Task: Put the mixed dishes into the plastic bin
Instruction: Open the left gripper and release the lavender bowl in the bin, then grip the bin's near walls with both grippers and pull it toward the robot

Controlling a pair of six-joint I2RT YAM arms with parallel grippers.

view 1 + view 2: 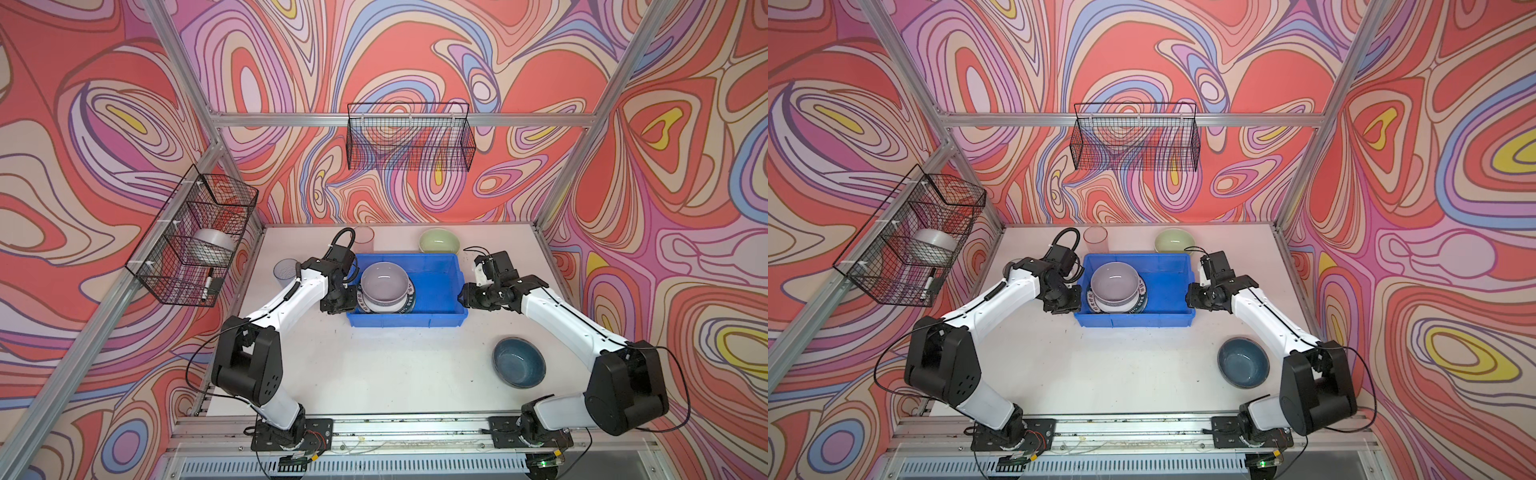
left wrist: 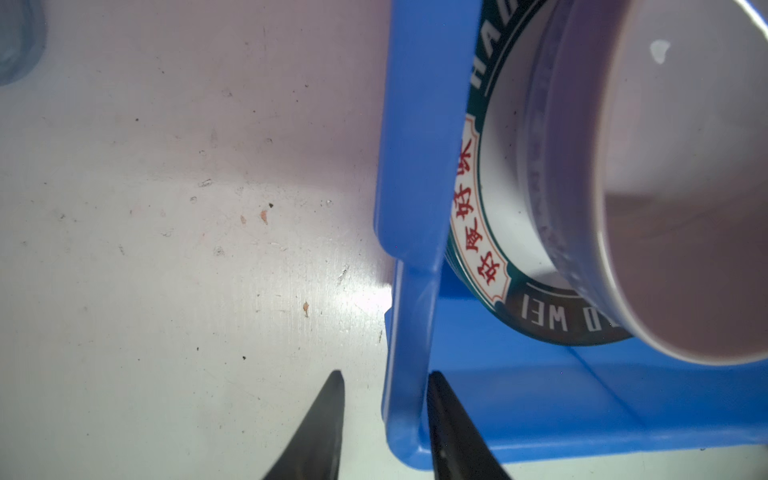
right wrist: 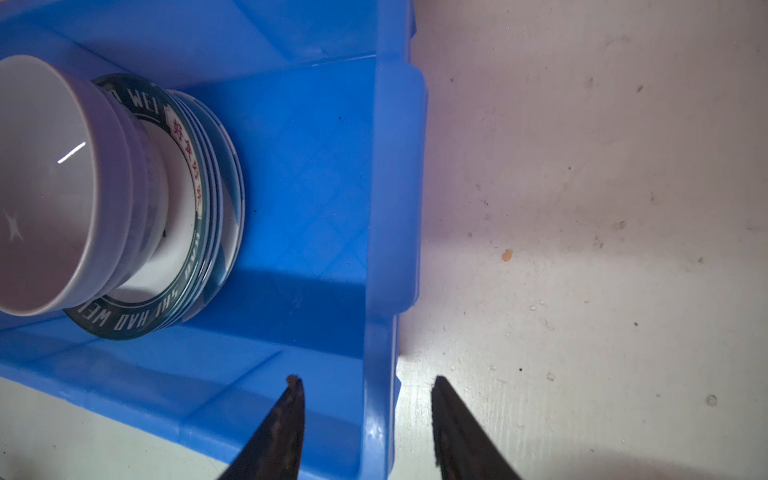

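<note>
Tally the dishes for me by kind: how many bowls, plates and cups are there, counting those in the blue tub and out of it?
Bowls: at least 4 (grey bowl, pale green bowl, dark blue bowl, white bowl in the left wire basket)
Plates: at least 3 (stacked under the grey bowl)
Tumblers: 2 (pink tumbler, blue tumbler)
Total: at least 9

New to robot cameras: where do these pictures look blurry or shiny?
Left wrist view: the grey bowl is soft, with a glare spot; the table shines beside the blue bin. Right wrist view: a bright streak inside the bowl; fingertips are dark silhouettes. Both top views: evenly lit.
</note>
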